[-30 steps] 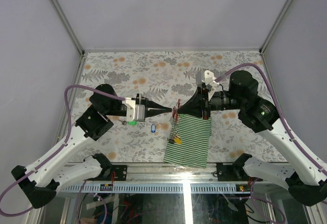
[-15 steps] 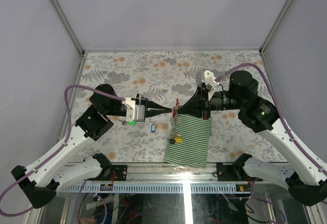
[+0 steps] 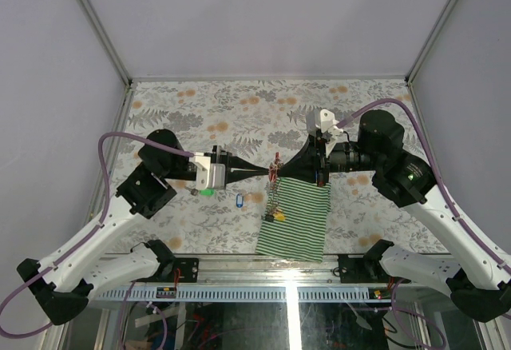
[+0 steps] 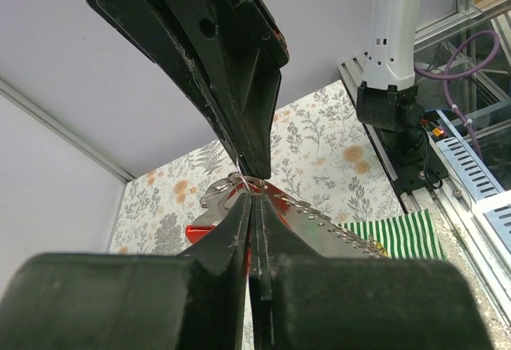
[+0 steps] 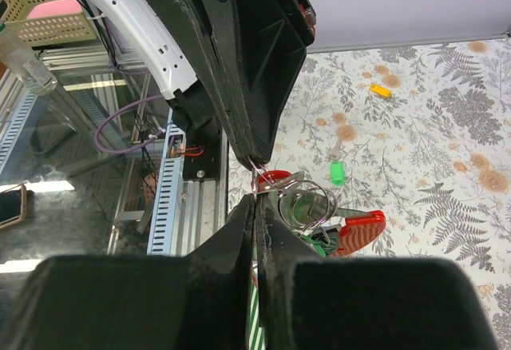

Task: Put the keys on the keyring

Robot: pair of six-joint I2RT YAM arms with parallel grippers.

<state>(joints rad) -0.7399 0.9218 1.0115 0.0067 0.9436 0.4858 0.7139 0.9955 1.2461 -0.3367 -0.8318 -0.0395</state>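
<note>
Both grippers meet tip to tip above the table's middle. My left gripper is shut on a thin wire ring of the keyring. My right gripper is shut on the same ring from the other side. The keyring's red clip and grey metal strip with chain hang below the tips, with a yellow tag at the chain's lower end. A blue-tagged key and a green-tagged key lie on the table; the green one also shows in the right wrist view.
A green-and-white striped cloth lies on the floral table under the right gripper, reaching the near edge. A small orange-yellow tag lies farther out on the table. Grey walls enclose the table on three sides.
The hanging chain with the yellow tag has swung slightly. Both grippers stay shut and almost still, tip to tip.
</note>
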